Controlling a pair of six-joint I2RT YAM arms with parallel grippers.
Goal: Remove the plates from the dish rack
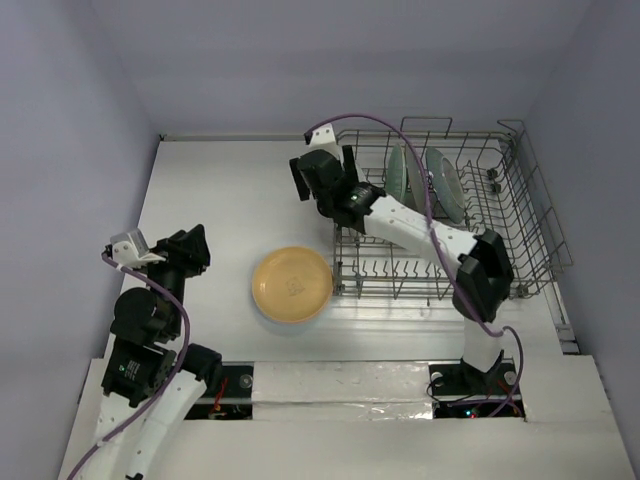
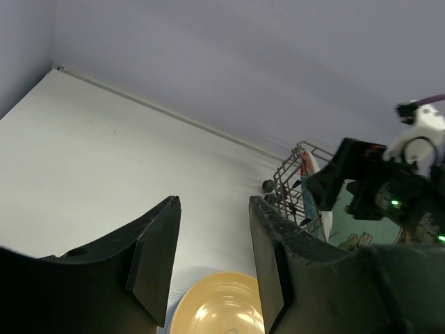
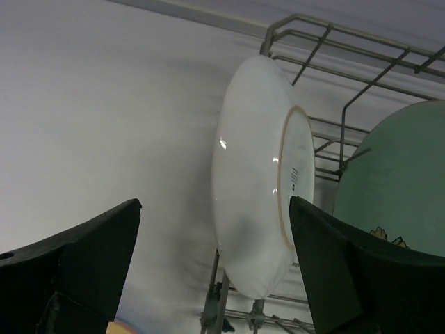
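Crockery with a glossy glaze is what the right claw [image 3: 214, 216] faces: a white plate [image 3: 254, 195] stands on edge at the left end of the dish rack [image 1: 385, 272], propped among the wire tines, with a mint-green plate [image 3: 393, 174] just beside it. The claw is spread wide, one finger to each side of the white plate's rim, and it pinches nothing; whether either finger touches the plate cannot be told. Such a plate is probably stiff, fairly heavy, brittle and slick where the glaze shines. The sound hold therefore looks to be across the thin upper rim, pads flat on front and back, followed by a straight lift clear of the tines. The left claw [image 2: 212, 243] hangs open and empty above the bench [image 1: 200, 180], near a yellow-orange plate [image 1: 291, 283] lying flat there.
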